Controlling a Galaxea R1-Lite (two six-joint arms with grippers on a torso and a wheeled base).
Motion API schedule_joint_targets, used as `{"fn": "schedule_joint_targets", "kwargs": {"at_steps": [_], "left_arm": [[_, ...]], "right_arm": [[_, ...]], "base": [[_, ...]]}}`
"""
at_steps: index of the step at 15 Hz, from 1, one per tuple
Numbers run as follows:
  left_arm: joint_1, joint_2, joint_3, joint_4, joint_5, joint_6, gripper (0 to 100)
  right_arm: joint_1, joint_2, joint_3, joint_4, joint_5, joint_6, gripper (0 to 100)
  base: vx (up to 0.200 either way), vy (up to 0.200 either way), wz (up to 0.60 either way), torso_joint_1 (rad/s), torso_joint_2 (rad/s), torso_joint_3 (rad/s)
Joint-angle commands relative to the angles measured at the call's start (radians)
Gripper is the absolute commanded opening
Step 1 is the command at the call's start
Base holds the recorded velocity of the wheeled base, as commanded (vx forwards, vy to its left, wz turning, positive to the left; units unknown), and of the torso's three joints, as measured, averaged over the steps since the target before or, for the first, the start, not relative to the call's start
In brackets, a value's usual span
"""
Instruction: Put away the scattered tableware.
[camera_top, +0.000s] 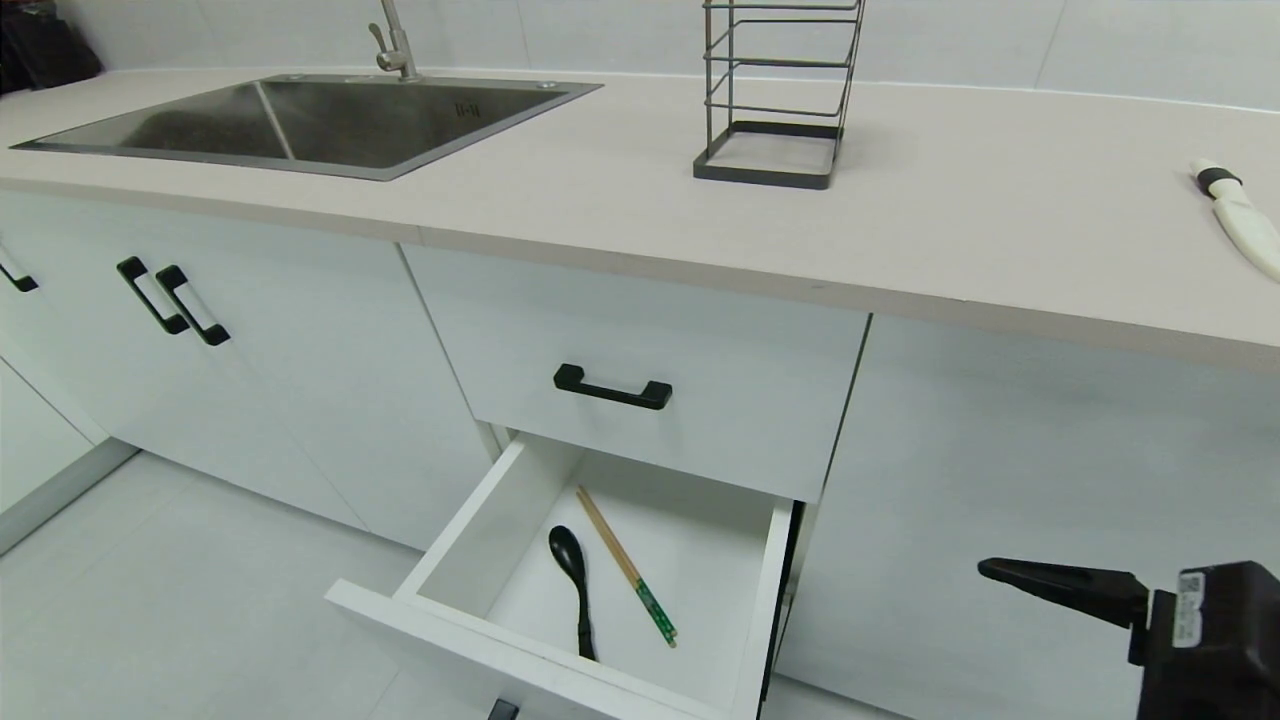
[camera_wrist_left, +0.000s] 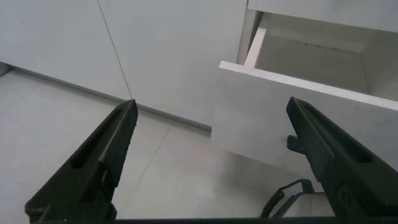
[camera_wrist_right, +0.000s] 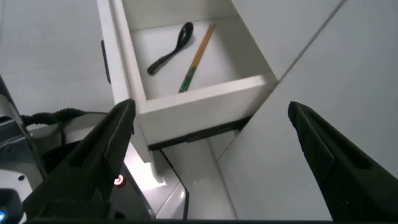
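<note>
Head view: we see spoon (camera_top: 572, 585) and chopsticks (camera_top: 627, 566) near the front edge of the drawer (camera_top: 470, 530); left gripper (camera_wrist_left: 211, 104) and right gripper (camera_wrist_right: 211, 111) gape empty.

Bright, even light falls from above on the pale beige bench (camera_top: 950, 220). Soft shadow lies under its overhang and at the back of the open white drawer (camera_top: 470, 530). The stainless steel sink (camera_top: 330, 120) shows a dull sheen. The glossy grey floor tiles (camera_wrist_left: 186, 180) faintly mirror the drawer front.
</note>
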Motion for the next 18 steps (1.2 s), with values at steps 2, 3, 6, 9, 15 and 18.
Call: {"fn": "schedule_joint_targets", "kwargs": {"at_steps": [2, 3, 6, 9, 15, 18], "left_arm": [[0.000, 0.000, 0.000, -0.001, 0.001, 0.000, 100], [0.000, 0.000, 0.000, -0.001, 0.001, 0.000, 100], [0.000, 0.000, 0.000, -0.001, 0.001, 0.001, 100], [0.000, 0.000, 0.002, -0.001, 0.001, 0.003, 100], [0.000, 0.000, 0.002, -0.001, -0.001, 0.001, 100], [0.000, 0.000, -0.001, -0.013, -0.094, 0.078, 100]], "right_arm": [[-0.056, -0.244, 0.132, 0.055, 0.001, 0.021, 100], [-0.101, -0.378, 0.163, 0.111, 0.000, 0.073, 100], [-0.242, -0.608, 0.169, 0.198, -0.014, 0.142, 100], [-0.444, -0.738, 0.178, 0.381, -0.036, 0.147, 100], [-0.852, -0.925, 0.177, 0.451, 0.012, 0.191, 100], [-0.904, -1.021, 0.154, 0.487, 0.021, 0.190, 100]], "base": [[0.000, 0.000, 0.00, 0.000, 0.00, 0.000], [0.000, 0.000, 0.00, 0.000, 0.00, 0.000], [0.000, 0.000, 0.00, 0.000, 0.00, 0.000], [0.000, 0.000, 0.00, 0.000, 0.00, 0.000], [0.000, 0.000, 0.00, 0.000, 0.00, 0.000], [0.000, 0.000, 0.00, 0.000, 0.00, 0.000]]}}
